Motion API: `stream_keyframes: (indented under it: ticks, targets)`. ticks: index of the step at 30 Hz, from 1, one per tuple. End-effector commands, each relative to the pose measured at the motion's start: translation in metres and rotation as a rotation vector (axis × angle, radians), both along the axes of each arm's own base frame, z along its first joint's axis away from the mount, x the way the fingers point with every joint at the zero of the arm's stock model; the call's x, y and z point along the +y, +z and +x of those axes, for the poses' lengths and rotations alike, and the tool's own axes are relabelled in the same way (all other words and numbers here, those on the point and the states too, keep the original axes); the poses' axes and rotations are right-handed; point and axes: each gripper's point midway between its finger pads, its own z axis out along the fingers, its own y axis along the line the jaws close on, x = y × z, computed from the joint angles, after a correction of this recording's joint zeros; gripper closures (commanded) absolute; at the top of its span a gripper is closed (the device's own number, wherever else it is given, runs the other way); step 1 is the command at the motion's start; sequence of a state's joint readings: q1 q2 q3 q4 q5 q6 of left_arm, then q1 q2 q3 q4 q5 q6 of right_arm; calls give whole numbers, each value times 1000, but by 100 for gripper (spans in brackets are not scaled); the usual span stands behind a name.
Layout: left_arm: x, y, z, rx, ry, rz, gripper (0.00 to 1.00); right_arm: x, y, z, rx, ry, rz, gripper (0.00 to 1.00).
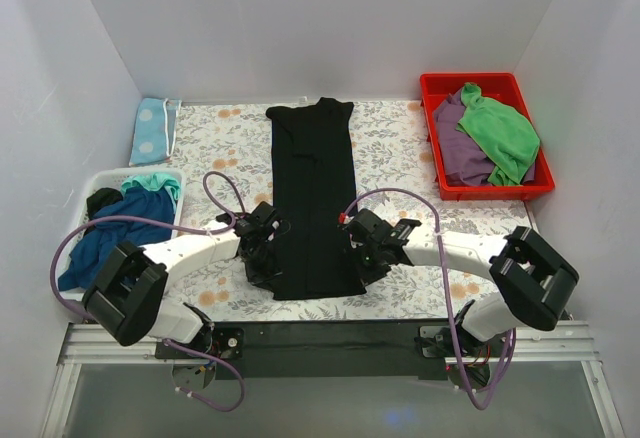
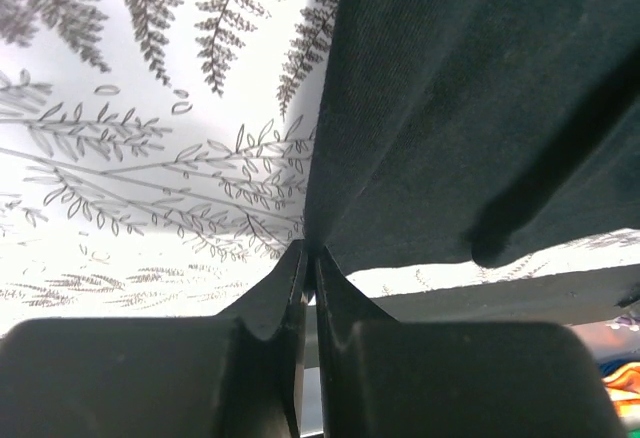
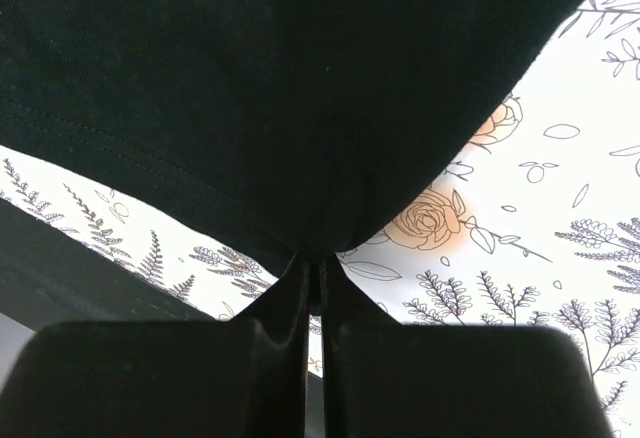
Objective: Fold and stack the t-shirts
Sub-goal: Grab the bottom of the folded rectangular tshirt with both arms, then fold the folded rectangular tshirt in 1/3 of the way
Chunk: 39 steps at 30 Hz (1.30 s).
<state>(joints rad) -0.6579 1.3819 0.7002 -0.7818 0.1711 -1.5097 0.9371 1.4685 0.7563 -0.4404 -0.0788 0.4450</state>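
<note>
A black t-shirt (image 1: 312, 198) lies folded into a long narrow strip down the middle of the flowered table (image 1: 400, 148), collar end at the far side. My left gripper (image 1: 258, 258) is shut on its near left corner, the black cloth (image 2: 470, 88) pinched between the fingertips (image 2: 296, 258). My right gripper (image 1: 362, 256) is shut on the near right corner, and black cloth (image 3: 280, 78) hangs from its closed tips (image 3: 300, 270). A dark blue t-shirt (image 1: 100, 243) and a teal one (image 1: 152, 184) lie in the white basket (image 1: 100, 180) at left.
A red bin (image 1: 486, 138) at the back right holds green and purple clothes. A light blue dotted cloth (image 1: 155, 128) lies at the back left. White walls close the table on three sides. The arms' black base rail (image 1: 320, 338) runs along the near edge.
</note>
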Motion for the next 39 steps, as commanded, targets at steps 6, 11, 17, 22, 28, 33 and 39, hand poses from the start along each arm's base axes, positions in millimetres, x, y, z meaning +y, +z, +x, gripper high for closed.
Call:
stream_keyframes:
  ticks: [6,11,17,22,28,33,39]
  targets:
    - [3,17,-1,-32,27,-4,100,-16,-2,-16,25,14,-8,99]
    - [-3,32,21,-116,49,-4,100,-9,14,-1,-37,12,-4,99]
    - [-1,63,69,-319,185,36,100,9,54,49,-199,-44,22,99]
    - [-3,76,104,-416,275,78,100,17,80,100,-289,-85,36,99]
    - [-4,99,166,-571,334,193,100,16,92,161,-364,-99,8,99]
    - [3,81,227,-581,374,311,100,26,97,221,-405,-110,10,99]
    - [13,67,285,-595,387,373,100,36,86,281,-418,-120,14,99]
